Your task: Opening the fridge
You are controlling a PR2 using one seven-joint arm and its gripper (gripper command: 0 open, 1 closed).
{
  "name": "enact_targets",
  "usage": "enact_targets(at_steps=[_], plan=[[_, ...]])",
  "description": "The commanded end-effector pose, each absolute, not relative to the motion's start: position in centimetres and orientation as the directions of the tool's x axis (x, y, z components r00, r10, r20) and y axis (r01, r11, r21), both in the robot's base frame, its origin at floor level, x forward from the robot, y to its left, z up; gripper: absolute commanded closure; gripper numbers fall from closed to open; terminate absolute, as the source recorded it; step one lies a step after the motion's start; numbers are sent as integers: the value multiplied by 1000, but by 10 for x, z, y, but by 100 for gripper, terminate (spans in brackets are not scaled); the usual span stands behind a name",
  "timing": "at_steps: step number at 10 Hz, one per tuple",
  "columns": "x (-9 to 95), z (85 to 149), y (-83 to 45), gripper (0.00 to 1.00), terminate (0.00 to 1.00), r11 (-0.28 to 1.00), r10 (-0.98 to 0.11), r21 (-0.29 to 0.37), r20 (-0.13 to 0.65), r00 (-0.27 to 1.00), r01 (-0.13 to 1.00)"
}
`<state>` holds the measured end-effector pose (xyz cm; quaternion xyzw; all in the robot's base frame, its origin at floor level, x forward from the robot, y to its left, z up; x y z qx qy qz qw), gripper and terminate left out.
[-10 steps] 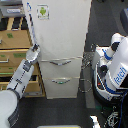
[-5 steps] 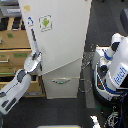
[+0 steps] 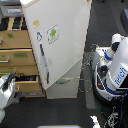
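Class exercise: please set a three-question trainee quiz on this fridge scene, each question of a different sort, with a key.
1. True or false: the upper door of the fridge is swung ajar.
2. What colour is the mark on the sticker on that door? A red, B green, C black.
3. Fill in: the wooden cabinet stands at the exterior view's ____ of the fridge.

Key: 1 true; 2 B; 3 left.

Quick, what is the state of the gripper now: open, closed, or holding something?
Gripper: cannot be told; too blurred. It holds nothing visible and is apart from the fridge door, which stands ajar.
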<state>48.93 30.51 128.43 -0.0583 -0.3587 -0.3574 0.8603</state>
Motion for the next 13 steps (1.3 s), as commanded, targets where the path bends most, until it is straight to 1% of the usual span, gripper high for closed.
enact_targets(at_steps=[1, 2, 3, 4, 6, 7, 8, 9, 10, 11, 12, 13], plan=[[230, 1288, 334, 0, 0, 528, -694, 58, 604, 391, 847], [261, 1272, 336, 0, 0, 546, -690, 28, 581, 431, 837], [379, 1212, 331, 0, 0, 574, -696, -38, 504, 512, 818], [457, 1167, 322, 0, 0, 575, -707, -92, 445, 550, 813], [553, 1103, 294, 0, 0, 570, -737, -140, 349, 579, 810], [633, 1045, 249, 0, 0, 577, -759, -153, 261, 596, 802], [685, 1018, 208, 0, 0, 583, -771, -145, 211, 600, 800], [714, 1009, 166, 0, 0, 556, -800, -137, 179, 573, 820], [750, 1013, 102, 0, 0, 522, -834, -111, 138, 533, 846], [765, 1020, 73, 0, 0, 510, -845, -95, 128, 518, 855], [778, 1042, 20, 0, 0, 476, -869, -65, 121, 480, 877], [763, 1105, -68, 0, 0, 388, -910, -12, 152, 385, 922]])
